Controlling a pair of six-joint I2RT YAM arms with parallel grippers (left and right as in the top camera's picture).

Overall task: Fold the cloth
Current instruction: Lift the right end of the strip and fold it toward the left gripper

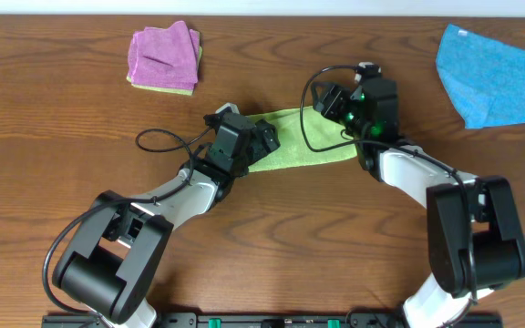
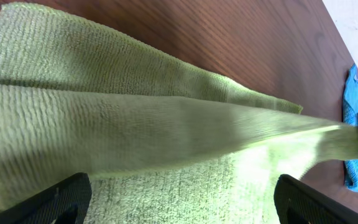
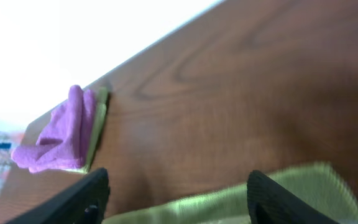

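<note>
Listing one green cloth point(image 1: 303, 146) at the centre of the wooden tabletop point(image 1: 62, 109), stretched lengthwise between left jaws and right jaws. From the left wrist, showing an upper layer raised in a taut band over the flat lower layer. Noting left jaws spread wide, fingers point(image 2: 64, 199) either side of the cloth, pinching nothing. Noting right jaws likewise wide apart, fingers point(image 3: 82, 199) flanking the cloth's edge, no grip visible. Adding a pink cloth point(image 1: 164, 55) folded atop a yellow-green cloth point(image 1: 164, 89), and a blue cloth point(image 1: 495, 73), both well apart at the far edge.
</note>
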